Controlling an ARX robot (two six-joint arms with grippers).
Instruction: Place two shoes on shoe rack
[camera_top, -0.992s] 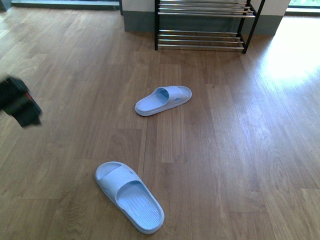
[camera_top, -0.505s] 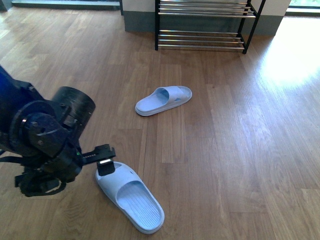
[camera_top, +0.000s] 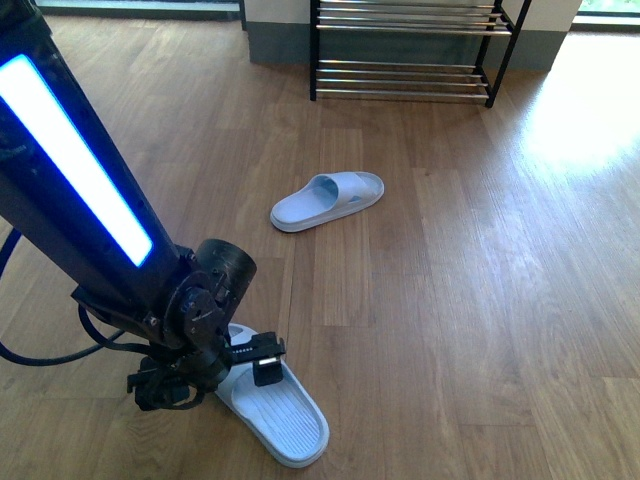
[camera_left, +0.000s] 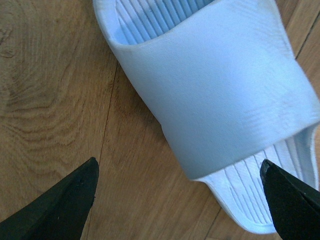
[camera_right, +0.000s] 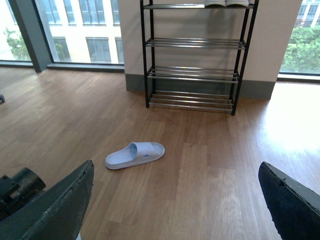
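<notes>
You've got the near slide (camera_top: 285, 425) on the floor (camera_top: 480, 300) right up front, left of centre, with the left claw (camera_left: 180, 200) over it, straddling its strap. The far slide (camera_top: 328, 200) lies further back toward the middle, and the shoe rack (camera_top: 405, 50) stands behind that, well apart.

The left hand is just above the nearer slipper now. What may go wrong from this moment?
1. The open left hand straddles the near slipper at its wide, smooth strap; when closing there, it may slip off or only push the slipper along the floor.
2. The rack stands far off, and the far slipper lies roughly on the way, so a low carry might knock it.
</notes>
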